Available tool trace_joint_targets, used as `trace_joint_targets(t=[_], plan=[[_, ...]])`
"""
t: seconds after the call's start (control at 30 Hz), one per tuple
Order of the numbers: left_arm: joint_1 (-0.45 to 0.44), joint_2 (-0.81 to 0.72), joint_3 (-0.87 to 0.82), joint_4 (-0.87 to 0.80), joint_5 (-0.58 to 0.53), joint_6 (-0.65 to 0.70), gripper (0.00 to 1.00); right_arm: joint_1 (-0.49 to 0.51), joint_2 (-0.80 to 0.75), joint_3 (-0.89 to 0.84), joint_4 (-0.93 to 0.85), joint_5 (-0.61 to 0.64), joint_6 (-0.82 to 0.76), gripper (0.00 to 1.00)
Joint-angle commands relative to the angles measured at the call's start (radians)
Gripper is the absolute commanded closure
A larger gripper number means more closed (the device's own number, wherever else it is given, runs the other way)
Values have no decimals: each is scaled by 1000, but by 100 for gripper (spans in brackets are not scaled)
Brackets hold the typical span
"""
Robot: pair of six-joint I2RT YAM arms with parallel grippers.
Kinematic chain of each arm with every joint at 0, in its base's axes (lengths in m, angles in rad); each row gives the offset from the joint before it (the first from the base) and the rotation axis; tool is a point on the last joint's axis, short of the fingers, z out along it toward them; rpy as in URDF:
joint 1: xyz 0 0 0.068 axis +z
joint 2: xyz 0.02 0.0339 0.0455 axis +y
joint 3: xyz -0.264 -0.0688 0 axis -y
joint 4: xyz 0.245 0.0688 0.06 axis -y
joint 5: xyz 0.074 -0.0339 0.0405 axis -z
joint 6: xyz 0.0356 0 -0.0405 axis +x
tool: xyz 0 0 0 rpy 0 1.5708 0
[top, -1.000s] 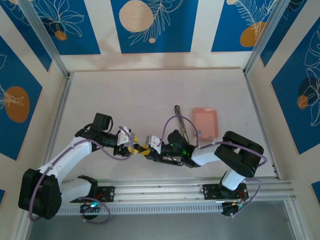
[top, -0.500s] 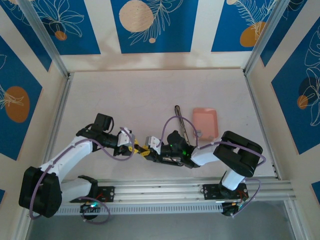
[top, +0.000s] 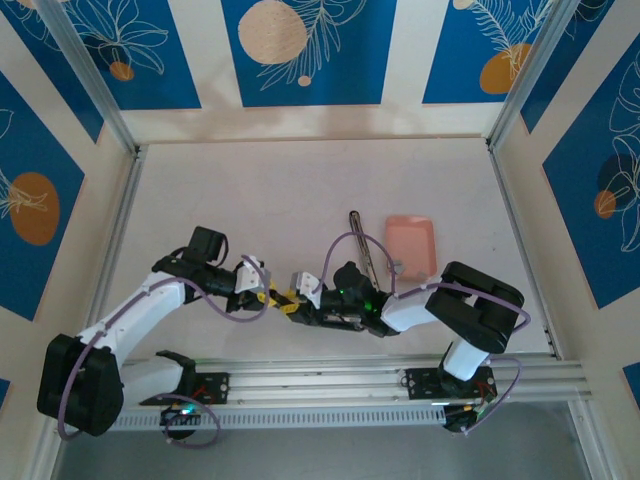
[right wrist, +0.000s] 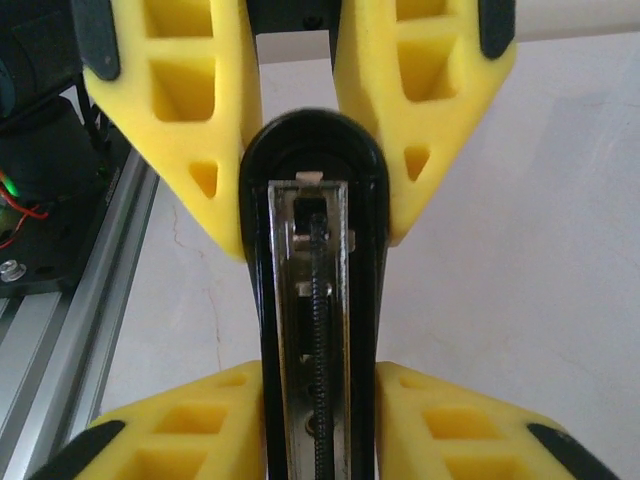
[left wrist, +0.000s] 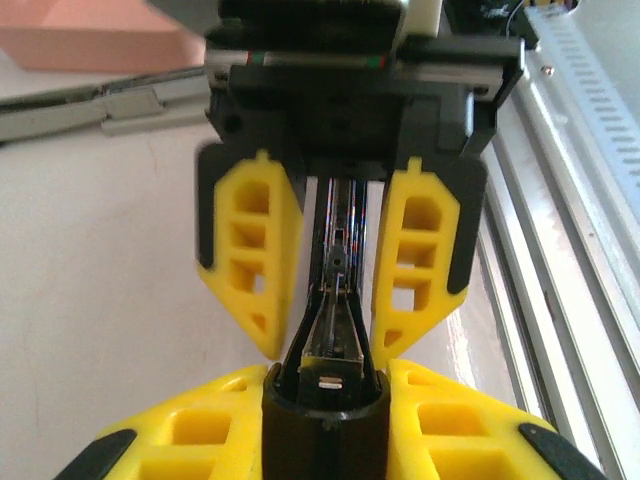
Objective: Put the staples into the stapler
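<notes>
Right wrist view gives you the clearest look at the stapler (right wrist: 315, 290): a black body with its metal channel facing up and a coiled spring running down the middle. Its long axis lies straight between your two claws. In the top external view that axis runs roughly along the table's near edge, close to the middle of that edge, with the rounded black end pointing towards the table's left side. Your left gripper (left wrist: 325, 388) is clamped on that rounded end, with a yellow finger (left wrist: 190, 430) pressed against each flank. Your right gripper (right wrist: 318, 375) has its jaws a little parted, one finger lying close along each side of the body. You cannot tell whether its pads touch the body. The staples (top: 397, 265) show as a tiny grey bit just inside the near left corner of the pink tray (top: 415, 240), which lies towards the table's right edge. They are too small for you to count or to tell which way they point. A slim dark bar (top: 361, 245) lies just left of the tray, its long axis running from far to near, and its far end passes under the right arm's cable. By count you have one stapler, one slim bar, one tray and two claws.
</notes>
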Motion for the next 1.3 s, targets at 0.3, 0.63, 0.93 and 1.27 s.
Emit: trace_joint_targets(t=[0.3,0.63,0.93,1.27], plan=[[-9,-88,133,-214,-255,75,80,-10,-232,98,-364,152,316,39],[-9,-125,187,-270,-354,98,79,-223,-252,250,-901,22,911,39],[-9,-90,270,-329,-426,150,79,-278,-148,322,-1062,-57,1006,46],[-9,-98,274,-323,-436,174,79,-251,-8,435,-1181,-105,981,47]])
